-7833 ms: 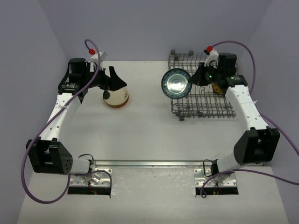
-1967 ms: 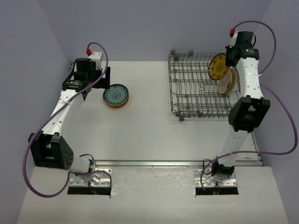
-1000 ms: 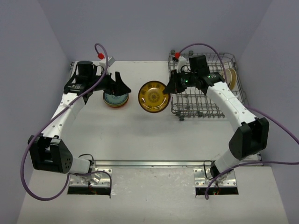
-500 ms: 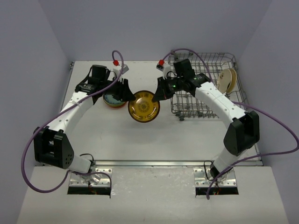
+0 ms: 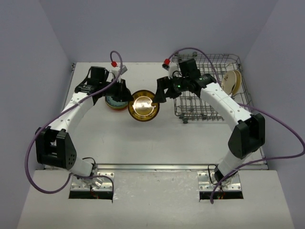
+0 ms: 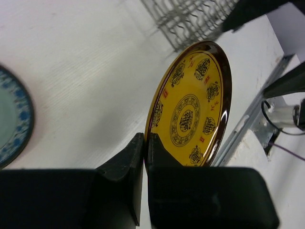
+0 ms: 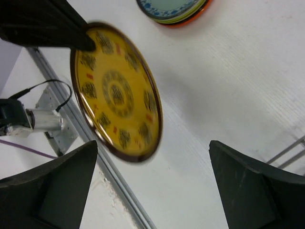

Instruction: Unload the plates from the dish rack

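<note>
Left hand (image 6: 144, 142) is pinched narrow on the rim of the yellow plate (image 6: 190, 112), one finger on each face. The plate is held tilted on edge, patterned face up toward the top camera. Dark rim, yellow centre with dark medallions.

Right hand (image 5: 160, 94) is spread wide, with nothing in it. It sits just beside the yellow plate's right rim. In the right wrist view both of its fingers (image 7: 57, 179) stand far apart with the plate ahead of them, not clamped on it. The left hand's dark fingers show at that plate's upper-left rim in the same view.

The yellow plate sits mid-surface, between the stack (image 5: 113, 102) on the left and the rack (image 5: 206, 98) on the right, and outside the rack. The stack lies flat on the white surface (image 5: 143, 143), blue plate (image 6: 10, 119) on top, green and orange-red edges under it. The left hand is just right of the stack.

The rack stands back right on the surface. A tan plate (image 5: 232, 81) stands upright at its far right end; whether another plate is behind it, can't tell. The right arm reaches left across the rack's front corner. Purple cables loop off both arms.
</note>
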Available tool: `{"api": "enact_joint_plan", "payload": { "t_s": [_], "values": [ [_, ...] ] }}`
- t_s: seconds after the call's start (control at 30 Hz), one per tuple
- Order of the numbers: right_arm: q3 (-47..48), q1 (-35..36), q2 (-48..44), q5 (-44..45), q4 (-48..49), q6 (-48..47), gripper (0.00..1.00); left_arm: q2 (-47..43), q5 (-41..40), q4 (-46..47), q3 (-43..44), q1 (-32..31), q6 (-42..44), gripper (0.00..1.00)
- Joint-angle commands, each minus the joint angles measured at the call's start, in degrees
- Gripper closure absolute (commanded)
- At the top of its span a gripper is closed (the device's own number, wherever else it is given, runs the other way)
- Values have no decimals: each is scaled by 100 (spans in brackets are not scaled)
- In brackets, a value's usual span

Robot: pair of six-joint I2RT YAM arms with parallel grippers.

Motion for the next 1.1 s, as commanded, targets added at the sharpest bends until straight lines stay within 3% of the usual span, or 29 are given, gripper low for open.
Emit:
{"api": "enact_joint_plan", "payload": {
  "t_s": [0.0, 0.17, 0.3, 0.63, 0.73, 0.8, 0.93, 1.07],
  "values": [
    [38, -566, -277, 358, 96, 205, 1, 415, -335, 162, 468, 1000, -463, 100],
    [-110, -1358, -459, 358, 80, 181, 1, 1317, -1244, -85, 972, 1650, -412, 100],
    [-179, -1496, -529, 600, -25, -22, 1, 1815, -1553, -91, 1310, 1840, -474, 100],
    [-301, -1565, -563, 452, -60, -85, 1, 2713, -1571, -59, 1910, 2007, -622, 100],
    [-180, -1575, -513, 511, -103, -84, 1, 2777, -1502, -92, 1942, 2007, -587, 82],
    [-74, -1582, -473, 615, -161, -106, 1, 2711, -1546, -108, 1920, 2009, -545, 58],
    [83, -1609, -475, 874, -273, -238, 1, 2344, -1812, -120, 1843, 2008, -406, 28],
    [313, -1626, -468, 1507, -443, -515, 1, 1812, -2461, -136, 1759, 1984, -52, 23]
  ]
}}
